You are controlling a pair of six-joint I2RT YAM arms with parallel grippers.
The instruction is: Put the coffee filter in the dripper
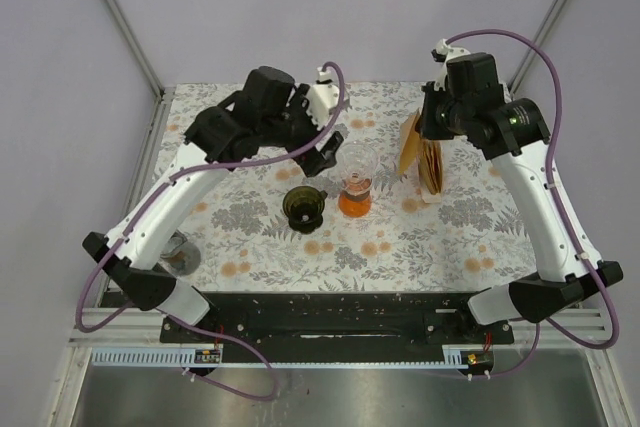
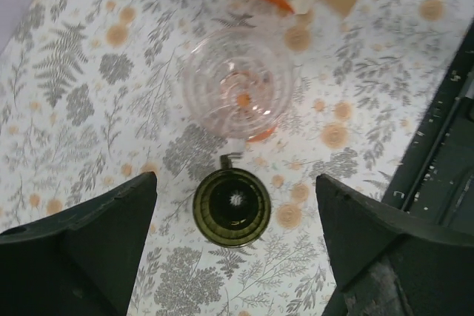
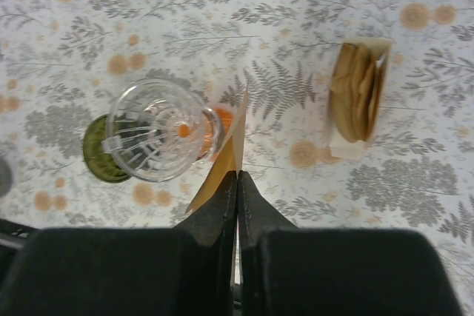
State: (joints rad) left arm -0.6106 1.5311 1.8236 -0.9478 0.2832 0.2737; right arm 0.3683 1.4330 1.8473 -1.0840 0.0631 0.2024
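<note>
Brown paper coffee filter (image 3: 222, 162) is pinched in my R gripper (image 3: 237, 177), which is clenched tight on it. It hangs just beside the clear ribbed glass dripper (image 3: 155, 131) w/ orange base, not in it yet. My L gripper (image 2: 235, 180) is spread wide w/ nothing in it, hovering above the dark green round cup (image 2: 232, 207) that sits next to the dripper. Stack of brown filters (image 3: 355, 94) stands in a pale card holder (image 3: 346, 149) further R. Surface (image 1: 250, 247) has a white cloth w/ grey ferns & orange blooms, and a black rail (image 1: 320, 312) runs along its near edge. Pale lilac walls (image 1: 300, 7), metal frame posts (image 1: 118, 17) at back corners.
</note>
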